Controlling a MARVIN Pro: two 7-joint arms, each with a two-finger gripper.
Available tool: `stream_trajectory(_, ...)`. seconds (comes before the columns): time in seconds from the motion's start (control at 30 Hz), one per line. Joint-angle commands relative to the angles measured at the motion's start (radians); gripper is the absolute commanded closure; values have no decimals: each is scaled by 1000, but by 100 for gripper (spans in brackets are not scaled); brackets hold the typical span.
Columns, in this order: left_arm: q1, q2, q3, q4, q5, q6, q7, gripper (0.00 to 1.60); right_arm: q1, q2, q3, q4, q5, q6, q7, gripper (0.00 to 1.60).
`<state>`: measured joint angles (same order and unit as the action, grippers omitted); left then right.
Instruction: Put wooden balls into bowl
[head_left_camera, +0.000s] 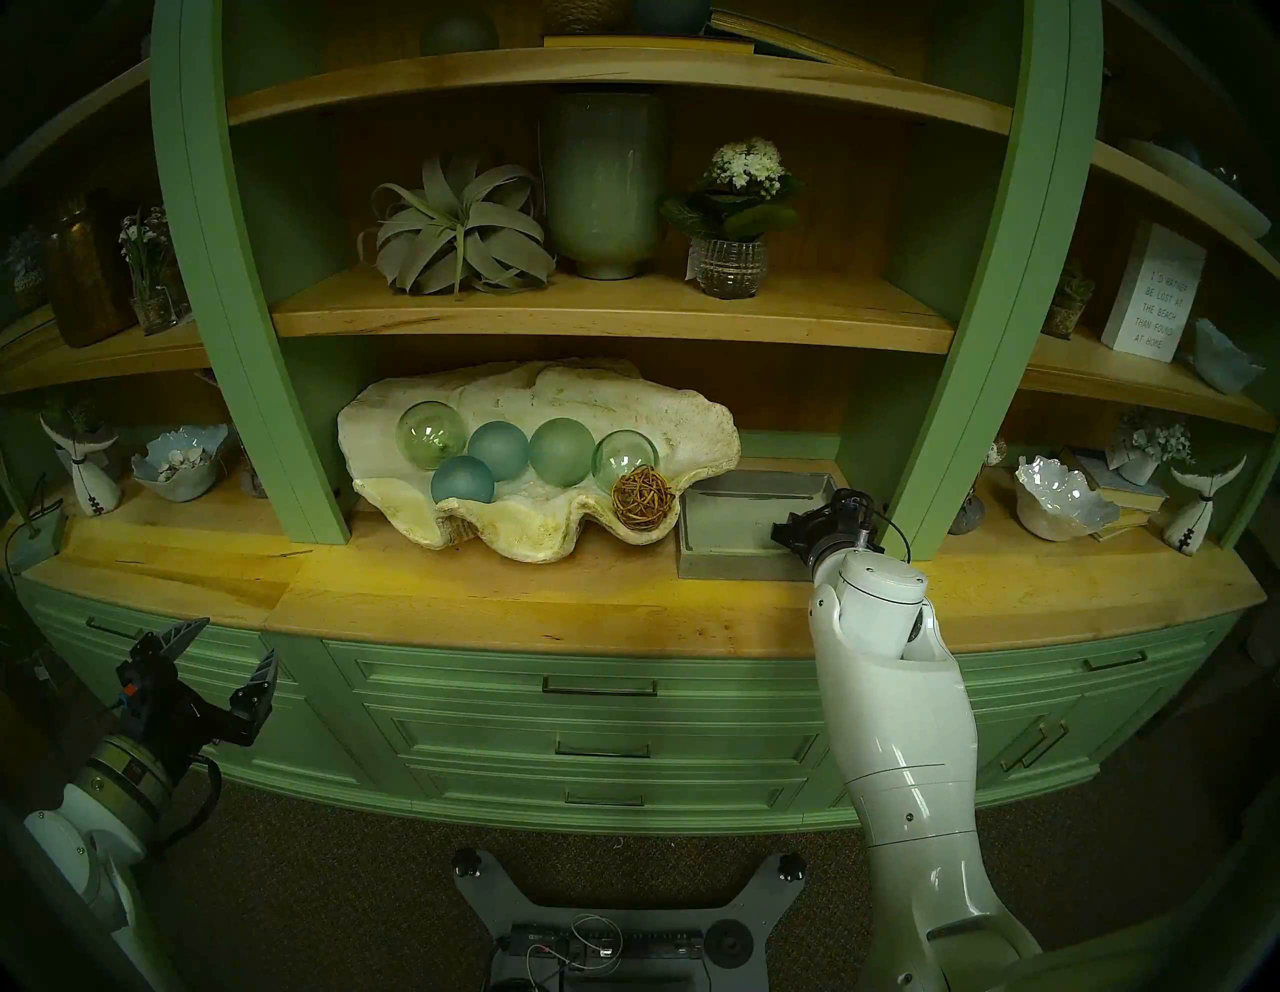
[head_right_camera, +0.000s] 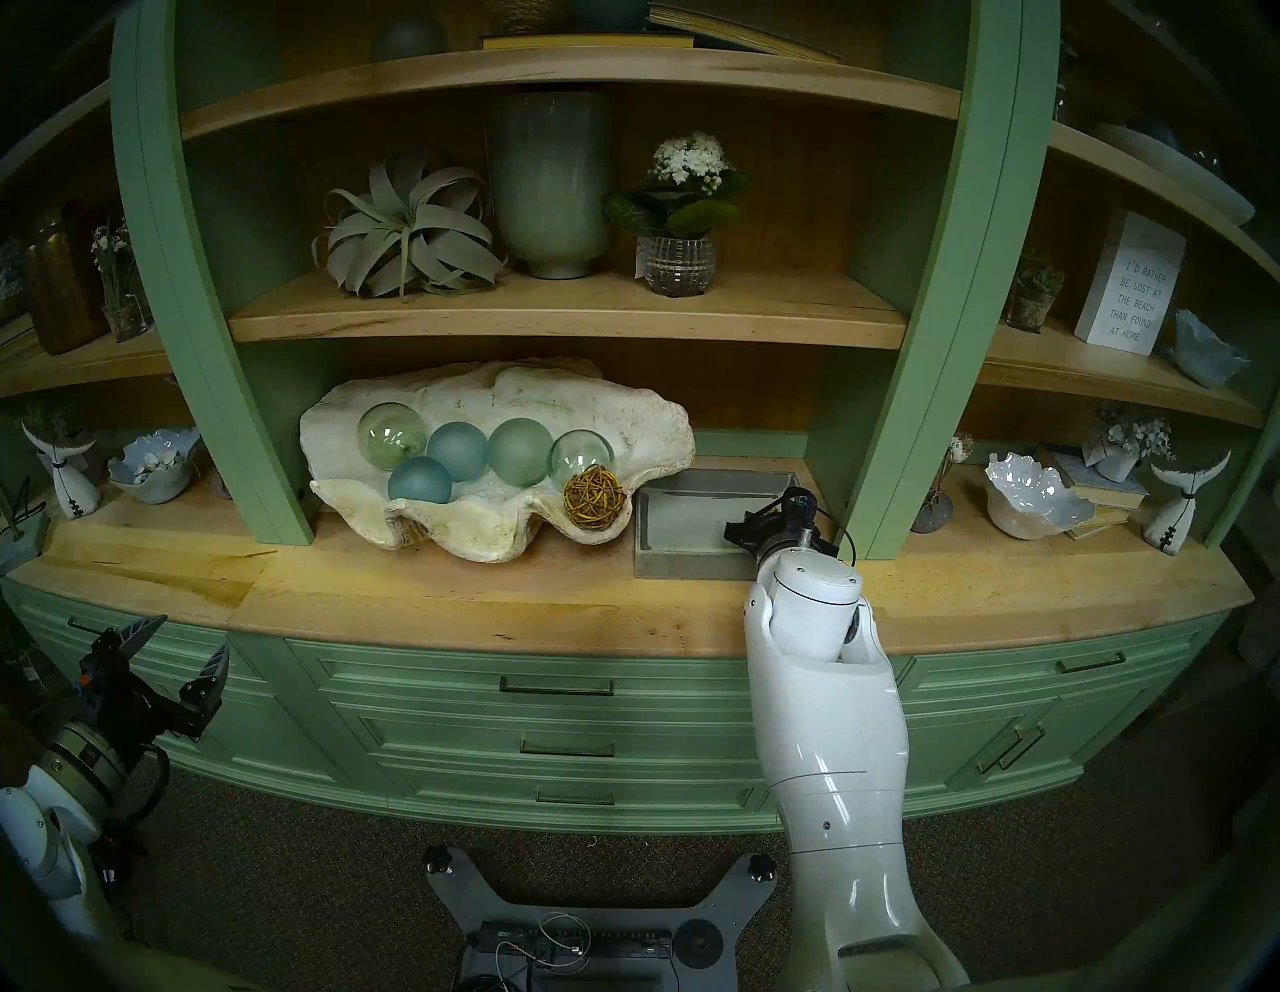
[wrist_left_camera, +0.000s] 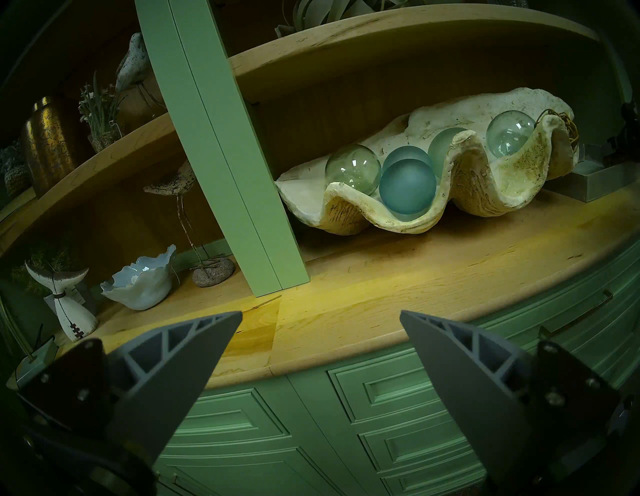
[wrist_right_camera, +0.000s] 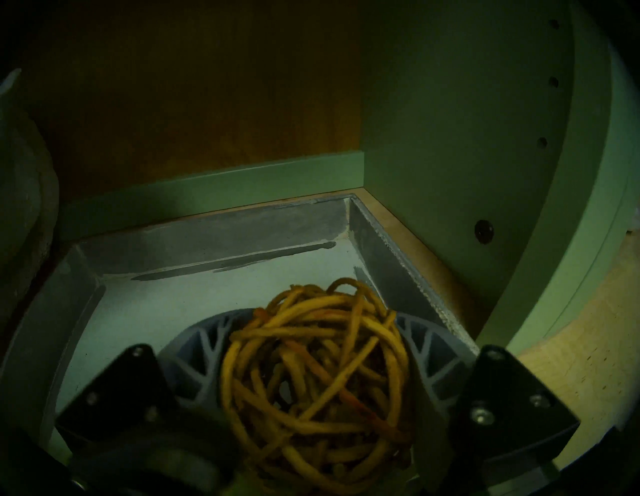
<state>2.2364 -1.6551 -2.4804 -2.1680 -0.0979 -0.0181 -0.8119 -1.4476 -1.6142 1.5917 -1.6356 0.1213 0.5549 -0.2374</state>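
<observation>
The clam shell bowl (head_left_camera: 692, 422) sat mid-worktop with one rattan ball (head_left_camera: 643, 498) already at its right end. The second ball (wrist_right_camera: 317, 374) lay in the grey tray's (head_left_camera: 720, 554) right near corner, right gripper (wrist_right_camera: 313, 350) fingers cupping it, looked mid-squeeze. Left gripper (head_left_camera: 223, 654) was apart, idle. Next I'd guess: firm the grip, lift, go left.

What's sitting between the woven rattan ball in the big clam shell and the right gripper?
Only the near left corner of the grey square tray, bare inside, in both head views, separates rattan ball and right gripper.
</observation>
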Motion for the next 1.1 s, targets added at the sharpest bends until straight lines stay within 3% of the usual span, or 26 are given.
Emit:
stream_trajectory(0.0,-2,1,-2,-28,-6,-2,-2,0,23,-4,-11,41,3,-45,13,160)
stream_trajectory(0.2,-2,1,-2,-27,-6,-3,-2,0,-18,31,-46,13,-48,-155,11,160)
stream_trajectory(0.57,-4,2,-2,-24,-5,-4,-2,0,-65,62,-56,-129,-98,-202,-7,160)
stream_trajectory(0.9,-4,3,-1,-22,-5,-4,-1,0,-119,83,-155,-231,-179,-306,-16,160)
stream_trajectory(1.07,-4,3,-1,-22,-5,-5,-1,0,-140,114,-224,-268,-263,-370,-40,160)
